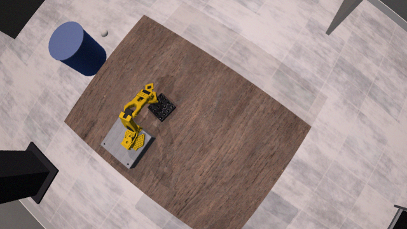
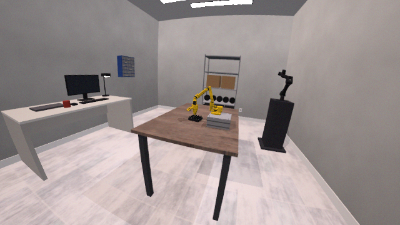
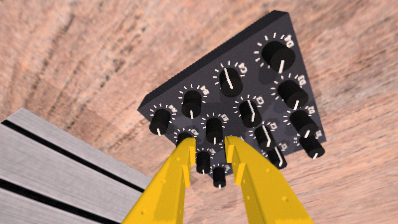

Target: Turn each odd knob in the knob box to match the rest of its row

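The black knob box (image 3: 235, 107) lies on the wooden table, with white tick marks around each of its several black knobs. It also shows in the top view (image 1: 161, 107) and in the room view (image 2: 195, 118). My yellow gripper (image 3: 209, 146) hangs over the box's near-left part, a little above the knobs. Its fingers stand narrow and hold nothing. Some small knobs (image 3: 203, 161) show in the gap between the fingers, lower down. One knob (image 3: 214, 129) stands just beyond the fingertips. In the top view the gripper (image 1: 152, 97) is at the box's left corner.
The arm's grey base block (image 1: 128, 144) stands on the table close to the box, and its edge shows in the wrist view (image 3: 55, 170). A blue cylinder (image 1: 76, 48) stands on the floor beside the table's edge.
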{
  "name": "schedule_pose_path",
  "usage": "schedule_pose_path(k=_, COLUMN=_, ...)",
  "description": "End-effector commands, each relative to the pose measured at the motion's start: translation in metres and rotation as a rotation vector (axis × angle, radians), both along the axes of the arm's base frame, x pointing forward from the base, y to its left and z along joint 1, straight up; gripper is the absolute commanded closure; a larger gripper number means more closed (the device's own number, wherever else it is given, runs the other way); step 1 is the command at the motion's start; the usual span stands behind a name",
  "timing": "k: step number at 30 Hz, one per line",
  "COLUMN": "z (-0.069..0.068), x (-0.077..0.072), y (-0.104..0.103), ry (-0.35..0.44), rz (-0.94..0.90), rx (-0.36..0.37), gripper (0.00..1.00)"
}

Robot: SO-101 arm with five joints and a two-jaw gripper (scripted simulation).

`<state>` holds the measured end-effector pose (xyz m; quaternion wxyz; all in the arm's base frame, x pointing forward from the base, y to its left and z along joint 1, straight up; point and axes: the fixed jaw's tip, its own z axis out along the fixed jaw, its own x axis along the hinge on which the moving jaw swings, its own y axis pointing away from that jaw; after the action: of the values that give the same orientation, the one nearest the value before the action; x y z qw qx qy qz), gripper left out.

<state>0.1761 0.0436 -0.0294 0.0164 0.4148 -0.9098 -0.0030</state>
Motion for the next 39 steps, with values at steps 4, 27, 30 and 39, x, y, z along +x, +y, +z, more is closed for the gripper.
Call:
schedule_pose_path(k=4, z=0.003, x=-0.007, y=-0.003, ry=-0.027, rz=-0.014, rx=0.007, gripper=0.92)
schedule_pose_path(k=27, z=0.003, x=-0.016, y=-0.005, ry=-0.027, rz=0.001, rx=0.007, gripper=0.92)
schedule_pose_path(k=30, z=0.003, x=-0.016, y=-0.005, ry=-0.026, rz=0.017, rx=0.007, gripper=0.92)
schedule_pose_path(k=39, z=0.003, x=-0.016, y=-0.005, ry=-0.026, rz=0.087, rx=0.009, gripper=0.92)
